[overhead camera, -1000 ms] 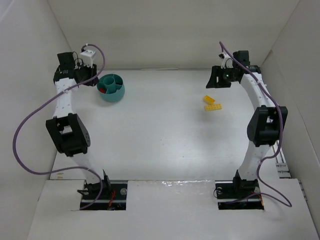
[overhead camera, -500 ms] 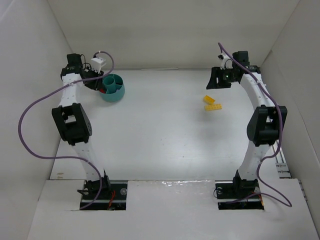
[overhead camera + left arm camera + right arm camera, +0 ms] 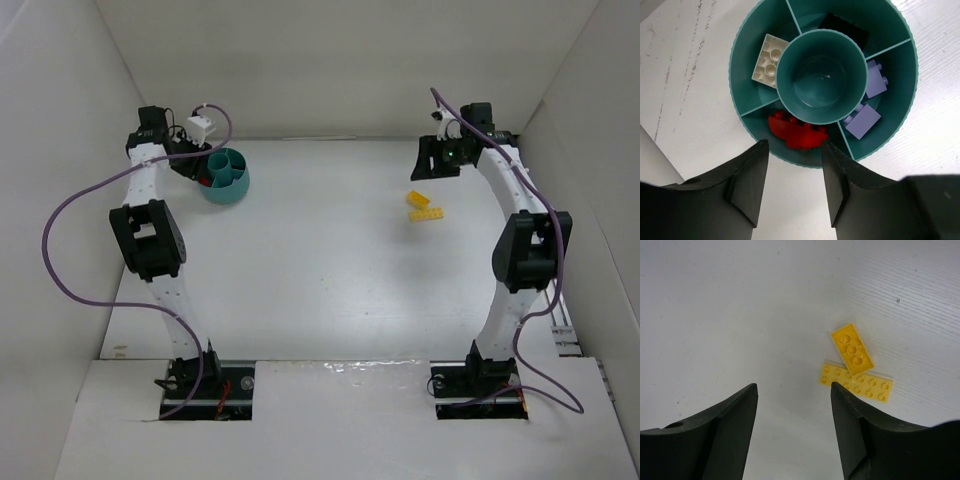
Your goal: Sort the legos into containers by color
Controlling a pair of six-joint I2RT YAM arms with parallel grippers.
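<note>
The round teal bowl [image 3: 224, 176] stands at the far left of the table and fills the left wrist view [image 3: 740, 60]. Its outer compartments hold red bricks [image 3: 797, 132], pale purple bricks [image 3: 863, 120], a cream brick [image 3: 768, 61] and a dark piece [image 3: 844, 29]; the middle cup is empty. My left gripper [image 3: 793, 150] is open and empty, just above the bowl's left rim. Two yellow bricks [image 3: 422, 206] lie at the far right, one leaning on the other [image 3: 855, 365]. My right gripper [image 3: 794, 390] is open and empty above the table, just behind them.
White walls close in the table at the back and both sides. The left arm's purple cable [image 3: 70, 230] loops out on the left. The right arm's cable [image 3: 545, 385] hangs near its base.
The left arm has come down at the bowl's left rim. The right gripper has shifted slightly. The yellow bricks have not moved.
</note>
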